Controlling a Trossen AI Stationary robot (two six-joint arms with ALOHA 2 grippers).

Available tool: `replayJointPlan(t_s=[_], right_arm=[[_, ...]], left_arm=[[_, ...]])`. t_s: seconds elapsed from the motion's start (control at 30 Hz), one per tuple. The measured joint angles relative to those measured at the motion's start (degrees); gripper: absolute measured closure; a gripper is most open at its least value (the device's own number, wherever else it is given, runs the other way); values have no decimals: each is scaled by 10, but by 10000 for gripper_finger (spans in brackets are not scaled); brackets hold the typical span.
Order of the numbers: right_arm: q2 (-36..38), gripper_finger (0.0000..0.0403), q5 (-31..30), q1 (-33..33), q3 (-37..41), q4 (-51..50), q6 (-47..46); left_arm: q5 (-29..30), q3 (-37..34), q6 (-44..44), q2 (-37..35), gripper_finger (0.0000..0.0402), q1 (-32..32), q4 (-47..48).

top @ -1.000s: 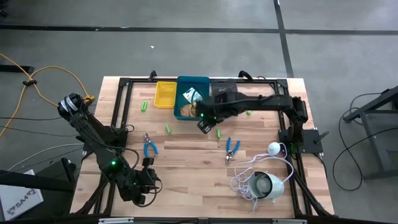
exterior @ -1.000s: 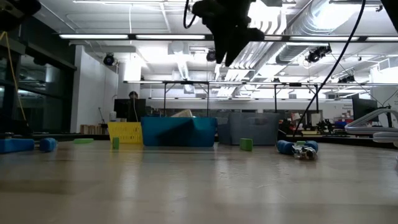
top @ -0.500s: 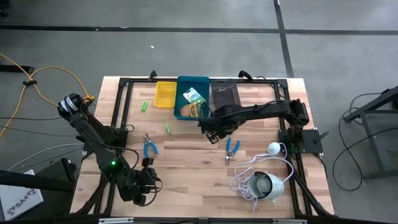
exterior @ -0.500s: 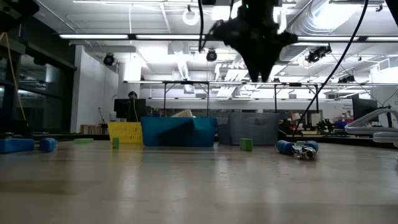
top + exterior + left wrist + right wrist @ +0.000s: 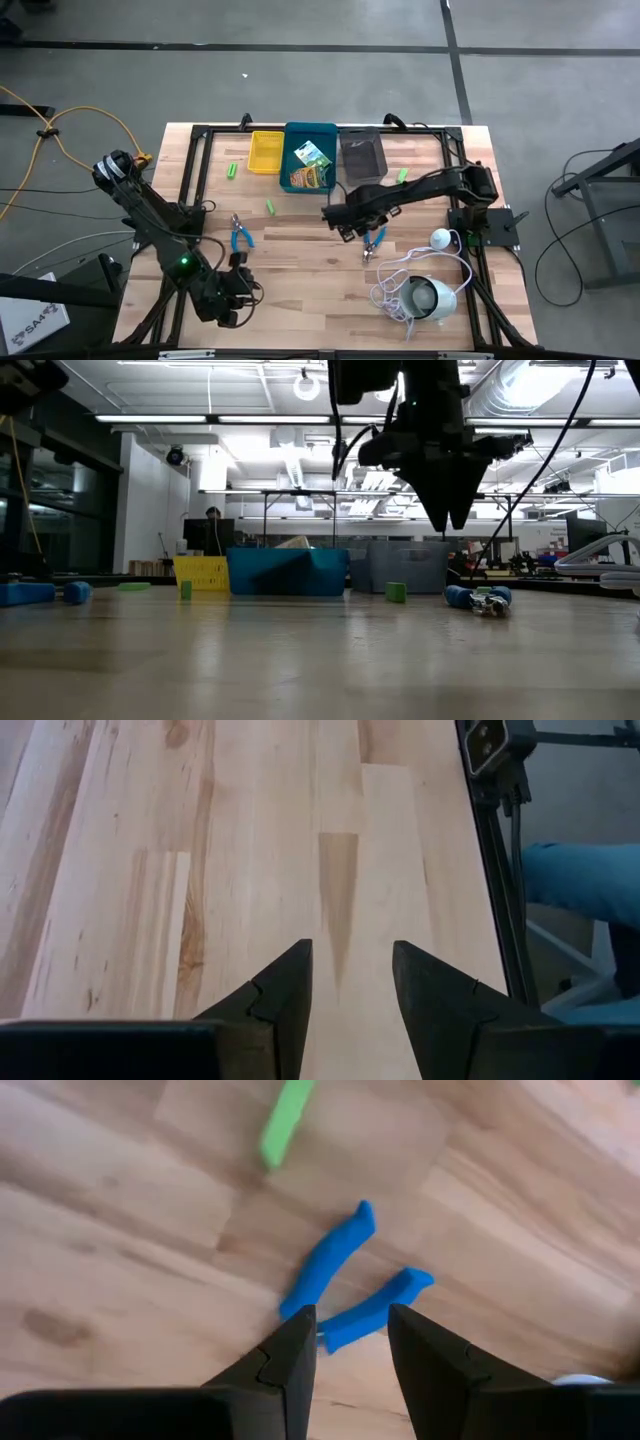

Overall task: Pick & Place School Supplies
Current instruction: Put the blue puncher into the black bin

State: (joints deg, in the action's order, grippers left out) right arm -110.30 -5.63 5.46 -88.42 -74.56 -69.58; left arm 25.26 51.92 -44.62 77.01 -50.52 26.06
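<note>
Hovering above the middle of the table (image 5: 300, 255), the right gripper (image 5: 352, 228) has its fingers a little apart with nothing between them, and its wrist view looks almost straight down on the blue-handled tool (image 5: 345, 1285) that I judge to be the next pick. Both blue handles run out past the fingertips (image 5: 298, 1328), splayed in a narrow V, so the tool's long axis lies roughly along the direction the camera faces and a little slanted to the jaw line. The metal nose is hidden under the fingers. In the overhead view this tool (image 5: 375, 238) lies just beside the gripper, towards the white device (image 5: 430, 297).

A green stubby piece (image 5: 285, 1122) lies a little beyond the handles. Another shows by the grey bin (image 5: 362, 152).

Further off, the blue bin (image 5: 296, 132) already holds the two crayon boxes (image 5: 312, 166).

Parked at the near left corner, the left gripper (image 5: 232, 295) rests with fingers apart over bare wood, well away from this tool; the second blue-handled tool (image 5: 240, 236) lies nearer to it.
</note>
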Motion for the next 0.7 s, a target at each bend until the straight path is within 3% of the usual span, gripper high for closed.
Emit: replayJointPlan(t_s=[0.53, 0.7], right_arm=[[0, 284, -5, 34, 1, 0, -150], [0, 284, 13, 30, 45, 37, -151]], left_arm=[[-60, 0, -3, 0, 264, 38, 0], [-95, 0, -19, 0, 264, 37, 0]])
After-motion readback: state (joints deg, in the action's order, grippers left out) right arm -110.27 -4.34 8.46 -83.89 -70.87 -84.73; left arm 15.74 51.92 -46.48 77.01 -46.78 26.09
